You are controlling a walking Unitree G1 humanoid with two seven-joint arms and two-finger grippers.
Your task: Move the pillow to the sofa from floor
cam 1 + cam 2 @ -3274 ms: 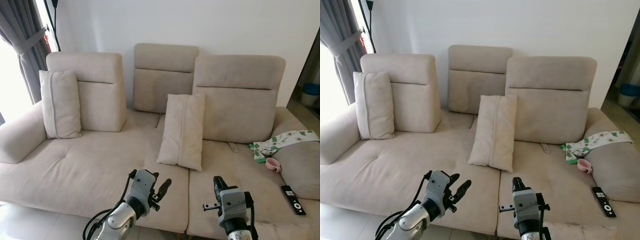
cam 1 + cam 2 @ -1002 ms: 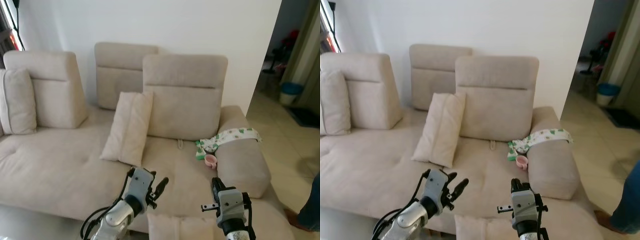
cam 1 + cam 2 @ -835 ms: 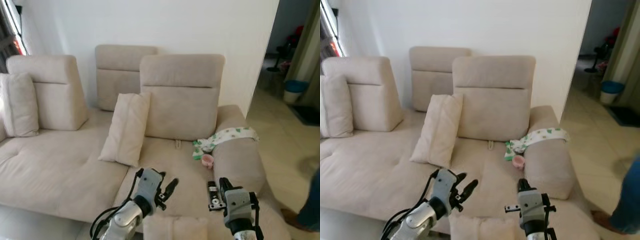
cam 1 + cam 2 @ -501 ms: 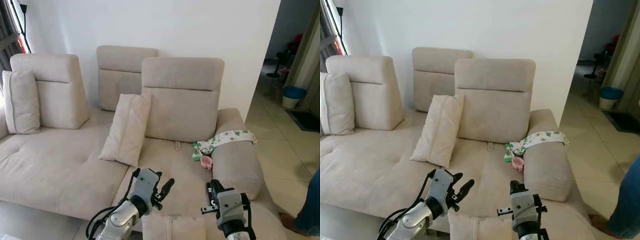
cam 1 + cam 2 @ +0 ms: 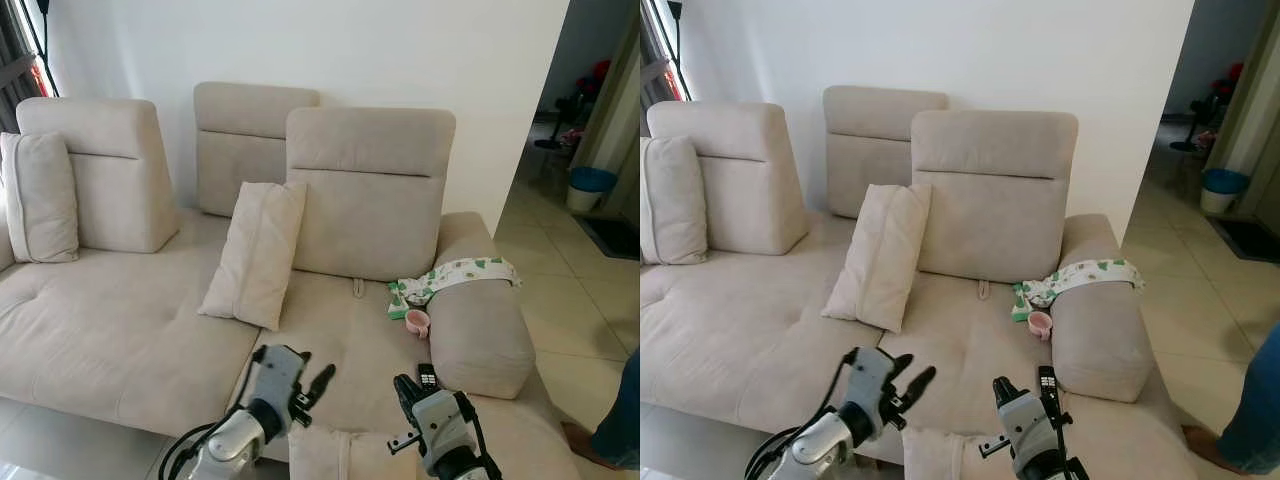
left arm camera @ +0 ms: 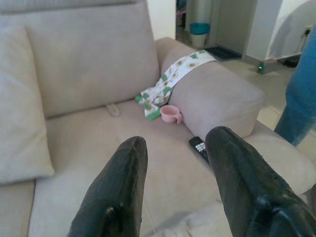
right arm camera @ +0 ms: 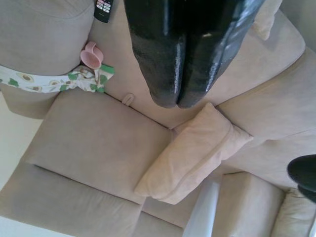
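At the far left of the sofa (image 5: 130, 330) a cushion (image 5: 40, 196) stands against the backrest, and a second cushion (image 5: 255, 253) leans upright near the middle. The left end effector (image 5: 300, 385) hovers over the near seat edge with its fingers spread apart and nothing between them. Just right of it, at the bottom edge of the head view, the top of the pillow (image 5: 335, 455) pokes up in front of the sofa, between the two arms. The right end effector (image 7: 185, 49) has its fingers pressed together, holding nothing. Further right lie a remote (image 5: 426, 377), a pink cup (image 5: 417, 322) and a patterned cloth (image 5: 455, 275) draped over the armrest (image 5: 480, 330). To do this step well, I judge the robot should bend down, bring both arms low around the pillow and pinch its fabric before lifting onto the free seat. Most of the pillow is cut off, so its lie on the floor cannot be made out; a person's leg (image 5: 615, 420) is cropped at the far right.
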